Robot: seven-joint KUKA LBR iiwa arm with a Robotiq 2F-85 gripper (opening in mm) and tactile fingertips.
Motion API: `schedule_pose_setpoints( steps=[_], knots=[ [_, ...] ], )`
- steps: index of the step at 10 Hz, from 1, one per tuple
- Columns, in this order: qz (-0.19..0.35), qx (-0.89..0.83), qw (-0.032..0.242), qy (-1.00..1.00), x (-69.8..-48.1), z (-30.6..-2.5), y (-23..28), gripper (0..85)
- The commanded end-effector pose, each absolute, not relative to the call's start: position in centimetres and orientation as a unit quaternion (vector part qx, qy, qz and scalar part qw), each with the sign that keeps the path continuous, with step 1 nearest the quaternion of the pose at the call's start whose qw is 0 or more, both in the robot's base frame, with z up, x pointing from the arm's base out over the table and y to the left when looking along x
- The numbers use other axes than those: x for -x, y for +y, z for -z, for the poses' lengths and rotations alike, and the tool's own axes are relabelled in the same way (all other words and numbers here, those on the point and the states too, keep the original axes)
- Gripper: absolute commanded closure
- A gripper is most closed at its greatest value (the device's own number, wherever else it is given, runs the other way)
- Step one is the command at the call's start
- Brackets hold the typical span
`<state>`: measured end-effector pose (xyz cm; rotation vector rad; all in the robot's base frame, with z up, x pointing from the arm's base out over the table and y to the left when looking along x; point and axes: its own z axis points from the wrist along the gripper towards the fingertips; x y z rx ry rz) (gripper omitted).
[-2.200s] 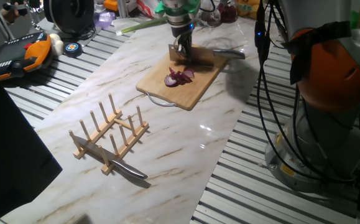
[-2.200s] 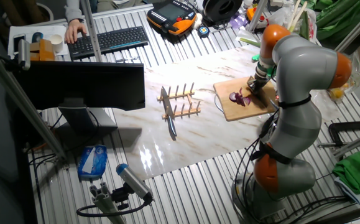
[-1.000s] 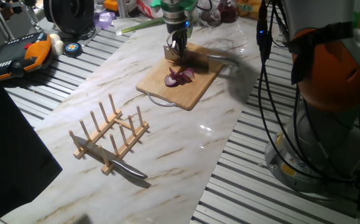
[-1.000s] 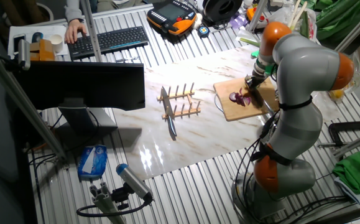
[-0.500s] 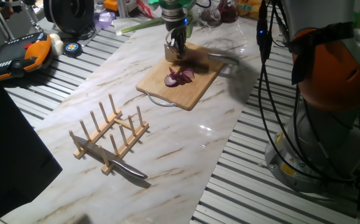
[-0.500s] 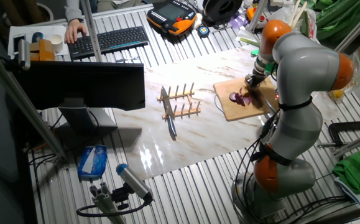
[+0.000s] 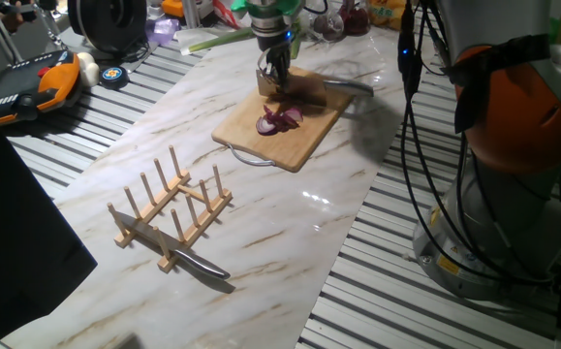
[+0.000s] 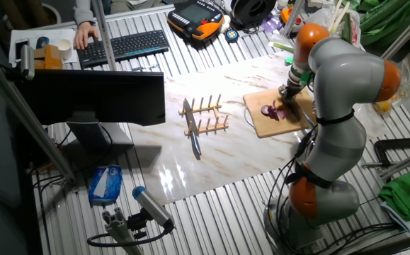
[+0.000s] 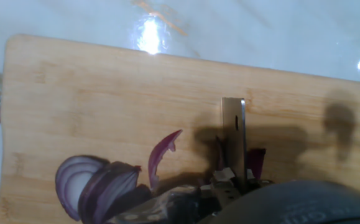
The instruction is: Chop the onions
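The onions (image 7: 280, 119) lie as purple-red slices and bits in the middle of a wooden cutting board (image 7: 299, 145). They also show in the other fixed view (image 8: 271, 111) and at the bottom left of the hand view (image 9: 99, 186), with one curled slice (image 9: 165, 150) apart from the heap. My gripper (image 7: 276, 70) hangs over the far part of the board, just behind the onion pieces, and is shut on a broad cleaver (image 9: 234, 134). The blade points down at the board (image 9: 92, 93) beside the pieces. The fingers are mostly hidden in the hand view.
A wooden peg rack (image 7: 169, 208) stands near the front of the marble table, with a steel knife (image 7: 198, 262) lying against it. An orange teach pendant (image 7: 38, 87), a green stalk (image 7: 217, 39) and wrapped vegetables (image 7: 353, 17) sit at the back. My arm's base (image 7: 513, 145) is at the right.
My gripper with the cleaver has shifted slightly up and toward the far left edge of the board, away from the onion pieces. The onion pieces have not moved.
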<state>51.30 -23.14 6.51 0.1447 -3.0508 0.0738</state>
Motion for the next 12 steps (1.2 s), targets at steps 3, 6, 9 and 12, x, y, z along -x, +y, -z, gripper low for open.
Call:
schedule_pose_setpoints(
  steps=[3,6,9,12],
  knots=[
    [-0.023,-0.048,0.047,-0.997,-51.2,-6.7,-23.2,84.3],
    [-0.018,-0.047,0.055,-0.997,-51.0,-7.5,-23.2,84.3],
    [-0.016,-0.046,0.055,-0.997,-51.0,-6.5,-22.7,84.3],
    [-0.015,-0.045,0.051,-0.998,-50.9,-6.1,-22.5,84.3]
  ],
)
